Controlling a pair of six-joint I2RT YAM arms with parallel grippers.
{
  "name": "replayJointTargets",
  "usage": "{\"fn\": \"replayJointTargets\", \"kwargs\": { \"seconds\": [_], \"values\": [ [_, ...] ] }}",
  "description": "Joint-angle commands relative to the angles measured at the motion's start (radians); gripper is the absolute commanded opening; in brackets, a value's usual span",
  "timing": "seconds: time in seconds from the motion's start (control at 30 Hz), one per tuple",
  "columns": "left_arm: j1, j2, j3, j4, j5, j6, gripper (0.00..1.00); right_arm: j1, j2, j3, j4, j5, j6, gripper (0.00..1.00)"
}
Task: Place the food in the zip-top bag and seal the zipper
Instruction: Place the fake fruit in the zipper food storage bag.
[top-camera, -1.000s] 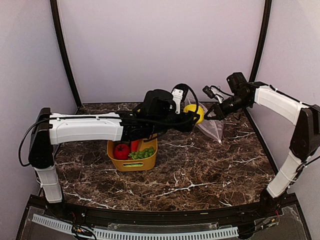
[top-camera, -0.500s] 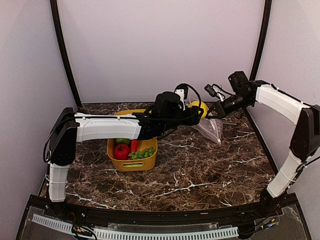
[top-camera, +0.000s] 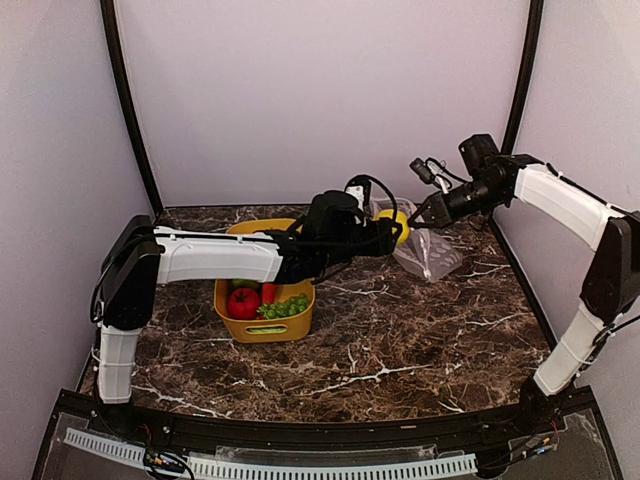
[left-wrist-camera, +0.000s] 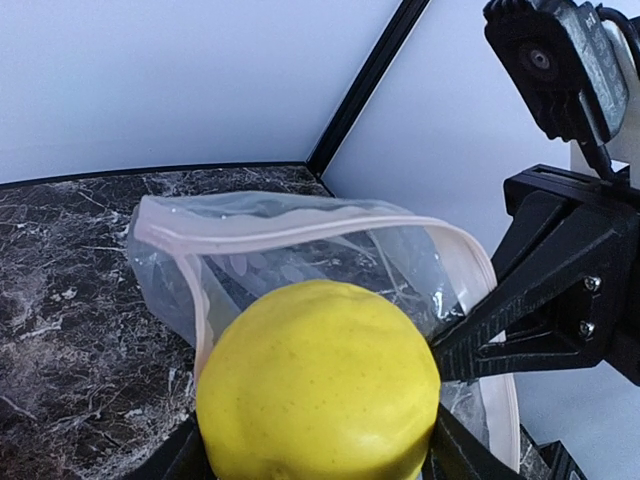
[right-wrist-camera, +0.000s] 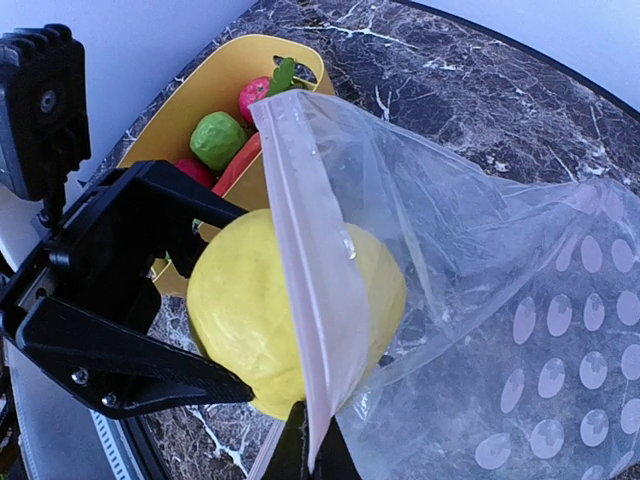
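Left hand (top-camera: 388, 233) clamped on yellow lemon (left-wrist-camera: 320, 390), at open mouth of zip-top bag (right-wrist-camera: 480, 300). Right hand (top-camera: 424, 214) pinching zipper (right-wrist-camera: 312, 300), holding mouth up. Bag at 1 o'clock on desk (top-camera: 400, 335). Yellow tub (top-camera: 266, 327) at bag's 8 o'clock holds tomato (top-camera: 243, 302), grapes (top-camera: 286, 307).

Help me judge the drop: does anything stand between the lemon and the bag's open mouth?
Nothing visible does. The left gripper holds the lemon right at the gaping mouth of the zip-top bag, which the right gripper pinches open by the zipper.
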Motion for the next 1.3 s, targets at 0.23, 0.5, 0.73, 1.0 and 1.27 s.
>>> {"fn": "replayJointTargets", "kwargs": {
  "seconds": [0.23, 0.5, 0.73, 1.0, 1.27],
  "values": [
    [0.000, 0.063, 0.128, -0.046, 0.045, 0.034, 0.34, 0.017, 0.002, 0.057, -0.026, -0.317, -0.012, 0.00],
    [0.006, 0.078, 0.145, 0.022, 0.106, 0.067, 0.70, 0.016, -0.007, 0.059, -0.027, -0.357, -0.010, 0.00],
    [0.007, 0.015, 0.125, -0.026, 0.091, 0.085, 0.92, -0.013, -0.005, 0.046, 0.005, -0.268, 0.018, 0.00],
    [0.007, -0.114, 0.022, -0.017, 0.072, 0.125, 0.97, -0.040, 0.026, 0.019, 0.032, -0.152, 0.017, 0.00],
    [0.008, -0.250, -0.124, -0.097, -0.016, -0.072, 0.73, -0.040, 0.019, -0.033, 0.099, -0.117, 0.011, 0.00]
  ]
}}
